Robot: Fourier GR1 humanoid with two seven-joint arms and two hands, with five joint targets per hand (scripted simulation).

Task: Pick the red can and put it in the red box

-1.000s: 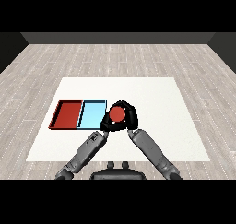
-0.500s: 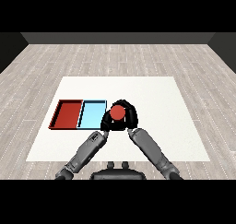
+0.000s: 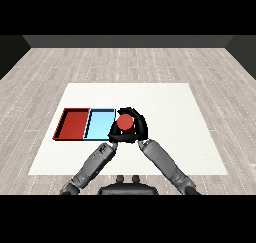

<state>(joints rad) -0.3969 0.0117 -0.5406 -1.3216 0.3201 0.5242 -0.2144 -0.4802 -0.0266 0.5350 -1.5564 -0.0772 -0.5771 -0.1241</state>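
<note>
The red can (image 3: 124,122) stands upright just right of the light blue tray (image 3: 99,125), with its round top showing. My right hand (image 3: 140,126) is curled round the can from the far and right sides. My left hand (image 3: 114,135) sits low against the can's near left side, at the blue tray's right edge; its black shape merges with the right hand. The red tray (image 3: 74,124) lies left of the blue one and has nothing in it.
The two trays lie side by side on the left half of the white table (image 3: 170,107). Both grey forearms come in from the lower corners and meet at the can. Wooden floor surrounds the table.
The can and my right hand have shifted slightly left, closer to the blue tray's right edge. The left hand has barely moved.
</note>
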